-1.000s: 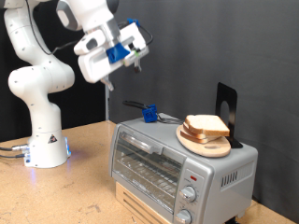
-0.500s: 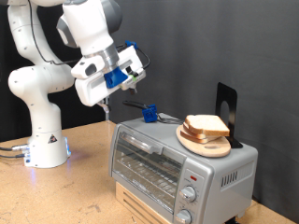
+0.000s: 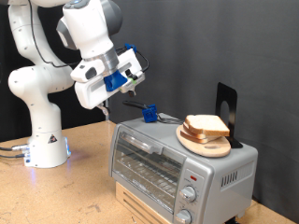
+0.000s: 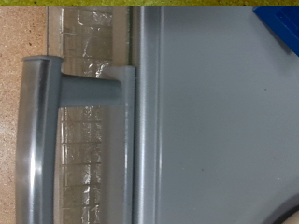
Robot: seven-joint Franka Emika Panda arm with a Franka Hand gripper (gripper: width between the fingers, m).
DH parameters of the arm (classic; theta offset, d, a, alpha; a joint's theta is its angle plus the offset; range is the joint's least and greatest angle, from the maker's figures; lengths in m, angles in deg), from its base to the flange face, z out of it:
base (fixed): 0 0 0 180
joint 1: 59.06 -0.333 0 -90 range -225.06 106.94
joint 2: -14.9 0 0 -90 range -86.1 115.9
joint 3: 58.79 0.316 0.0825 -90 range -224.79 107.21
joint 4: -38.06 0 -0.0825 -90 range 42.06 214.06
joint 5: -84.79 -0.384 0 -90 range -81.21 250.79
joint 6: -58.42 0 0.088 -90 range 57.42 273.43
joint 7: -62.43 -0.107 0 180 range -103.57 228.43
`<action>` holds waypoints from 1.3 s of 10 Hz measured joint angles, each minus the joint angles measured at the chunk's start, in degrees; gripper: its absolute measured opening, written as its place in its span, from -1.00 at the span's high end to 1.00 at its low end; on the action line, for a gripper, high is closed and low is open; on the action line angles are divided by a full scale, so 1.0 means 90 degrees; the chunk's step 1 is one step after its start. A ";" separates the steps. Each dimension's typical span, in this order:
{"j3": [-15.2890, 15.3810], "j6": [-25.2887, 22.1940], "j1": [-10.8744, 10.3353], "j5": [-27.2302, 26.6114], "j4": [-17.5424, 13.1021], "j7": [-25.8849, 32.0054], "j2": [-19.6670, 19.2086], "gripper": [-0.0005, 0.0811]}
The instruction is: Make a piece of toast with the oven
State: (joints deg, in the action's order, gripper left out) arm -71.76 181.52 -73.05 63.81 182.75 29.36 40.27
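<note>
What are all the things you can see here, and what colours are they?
Boxy silver-grey toaster oven: one, glass door shut, on a wooden base, the exterior view's lower right.
Grey oven door handle: one, on the left of the wrist view.
Pale bread slices with tan crust: stacked, number unclear, on the plate.
Round wooden plate: one, on top of the oven.
Small blue object: one, on the oven's top, left of the plate.
Black upright stand: one, behind the bread.
Wooden table: one, tan.
White robot arm: one, the exterior view's left.
Gripper: one, white and blue, above the oven.

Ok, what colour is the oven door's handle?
Silver-grey, like the oven body; the handle shows best in the wrist view.
</note>
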 joint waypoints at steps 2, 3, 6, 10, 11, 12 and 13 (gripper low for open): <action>-0.0062 0.0121 0.0028 0.0059 0.0026 0.0054 -0.0165 -0.99; -0.0065 0.0326 0.0069 0.0115 0.0042 0.0054 -0.0335 -0.99; -0.0044 0.1047 0.0101 0.0162 0.0130 0.0053 -0.0918 -0.99; 0.0017 0.1579 -0.0006 0.0020 0.0435 0.0541 -0.1319 -0.99; 0.0016 0.1621 -0.0008 -0.0014 0.0504 0.0664 -0.1319 -0.99; 0.0012 0.1628 0.0000 -0.0009 0.0548 0.0734 -0.1318 -0.99; 0.0008 0.1630 0.0051 0.0174 0.0581 0.0730 -0.1316 -0.99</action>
State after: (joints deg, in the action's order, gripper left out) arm -71.69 196.19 -72.60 65.38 187.99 35.93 28.42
